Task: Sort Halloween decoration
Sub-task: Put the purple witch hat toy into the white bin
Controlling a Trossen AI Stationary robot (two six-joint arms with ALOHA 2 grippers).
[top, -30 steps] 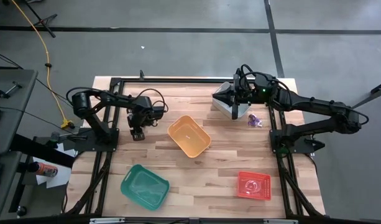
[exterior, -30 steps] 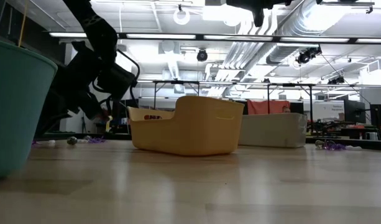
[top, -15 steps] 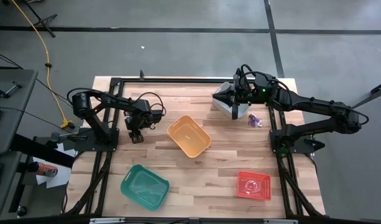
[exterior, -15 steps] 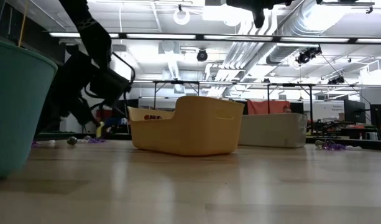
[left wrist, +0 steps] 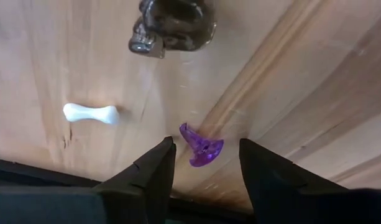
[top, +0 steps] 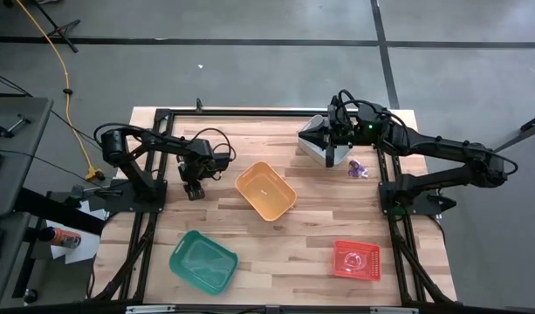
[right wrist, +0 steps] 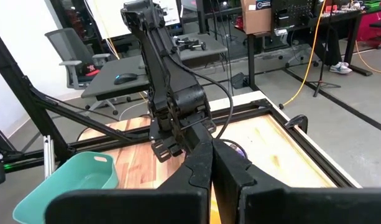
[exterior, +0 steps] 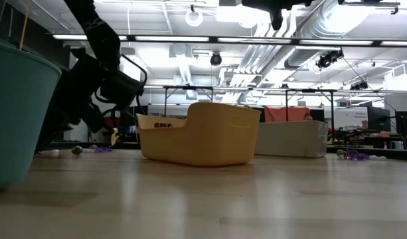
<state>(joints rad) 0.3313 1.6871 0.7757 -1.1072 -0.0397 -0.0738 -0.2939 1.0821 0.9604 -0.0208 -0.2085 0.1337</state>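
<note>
- High view: the left tool (top: 193, 190) hangs low over the tabletop (top: 311, 227) near its left rear part, just left of the orange bin (top: 265, 191). The right tool (top: 339, 155) sits over the grey bin (top: 318, 139) at the rear right, with a purple trinket (top: 358, 170) lying on the wood just beside that bin. A green bin (top: 202, 261) stands front left and a red bin (top: 356, 260) front right.
- Low view: the left arm (exterior: 100, 73) slopes down behind the orange bin; small trinkets (exterior: 76, 150), whitish and purple, lie on the wood beneath it. More purple pieces lie far right, beside the grey bin.
- Left wrist view: the left tool's fingers (left wrist: 154, 171) stand wide apart, holding nothing, with a purple witch-hat trinket (left wrist: 201, 147) on the wood between their tips. A white bone (left wrist: 91, 113) and a dark skull (left wrist: 170, 26) lie close by.
- Right wrist view: the right tool's fingers (right wrist: 199, 165) are pressed together, with nothing seen between them; the left arm and green bin show beyond.
</note>
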